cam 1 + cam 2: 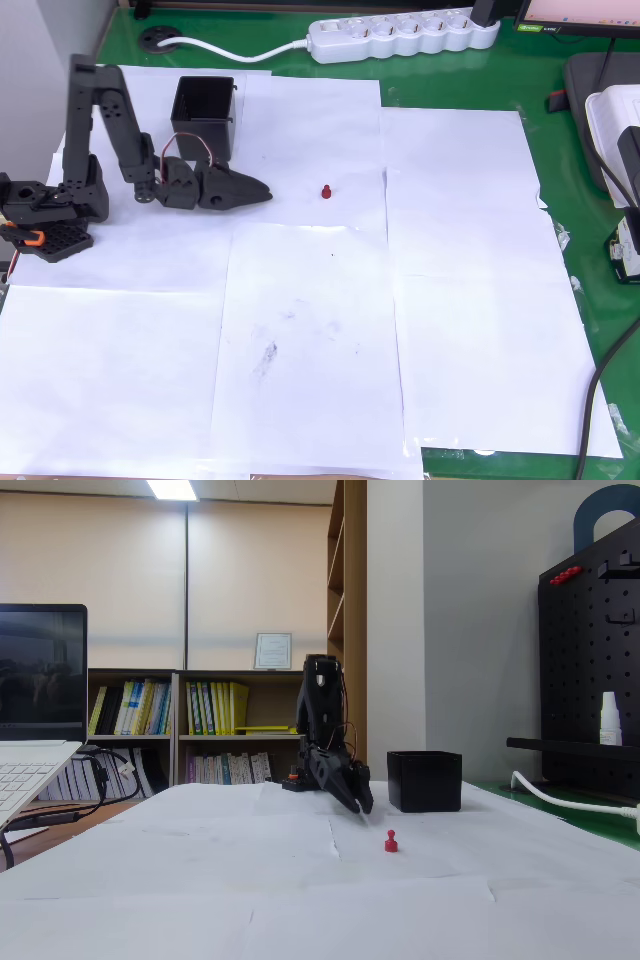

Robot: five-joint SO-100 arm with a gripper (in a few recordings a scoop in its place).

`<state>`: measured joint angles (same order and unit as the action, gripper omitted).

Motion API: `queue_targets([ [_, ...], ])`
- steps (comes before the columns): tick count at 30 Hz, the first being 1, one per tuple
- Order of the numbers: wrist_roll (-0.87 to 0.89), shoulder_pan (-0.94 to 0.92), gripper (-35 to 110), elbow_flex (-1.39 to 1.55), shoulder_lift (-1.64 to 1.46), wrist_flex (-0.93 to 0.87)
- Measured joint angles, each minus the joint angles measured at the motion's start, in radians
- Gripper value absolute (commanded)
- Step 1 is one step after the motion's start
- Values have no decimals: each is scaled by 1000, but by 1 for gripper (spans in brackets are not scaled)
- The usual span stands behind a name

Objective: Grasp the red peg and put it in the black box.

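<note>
The red peg [326,192] [390,841] stands upright on the white paper, small and alone. The black box [205,116] [424,780] sits at the back left in the overhead view, its opening upward and nothing showing inside. My black gripper [264,191] [362,803] hangs low over the paper, pointing toward the peg and stopping a short way left of it in the overhead view. Its jaws look shut with nothing between them. The box lies just behind the arm's wrist.
White paper sheets [300,320] cover a green table [560,140]. A white power strip [405,35] with its cable lies along the back edge. A laptop [30,730] stands at the left of the fixed view, and a black pegboard [590,680] at the right.
</note>
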<state>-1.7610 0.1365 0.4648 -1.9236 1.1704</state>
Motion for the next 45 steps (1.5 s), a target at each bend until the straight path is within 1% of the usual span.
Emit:
queue_targets([
  [1, -3, 0, 3, 18, -11, 0],
  [4, -8, -2, 21, 60, -49, 0],
  [5, -6, -2, 23, 75, -54, 0],
  [8, -3, -8, 23, 118, -81, 0],
  [11, 2, -17, 30, 169, -112, -2],
  [23, 9, -40, 30, 459, -273, -46],
  [45, 14, -61, 30, 492, -310, -26],
])
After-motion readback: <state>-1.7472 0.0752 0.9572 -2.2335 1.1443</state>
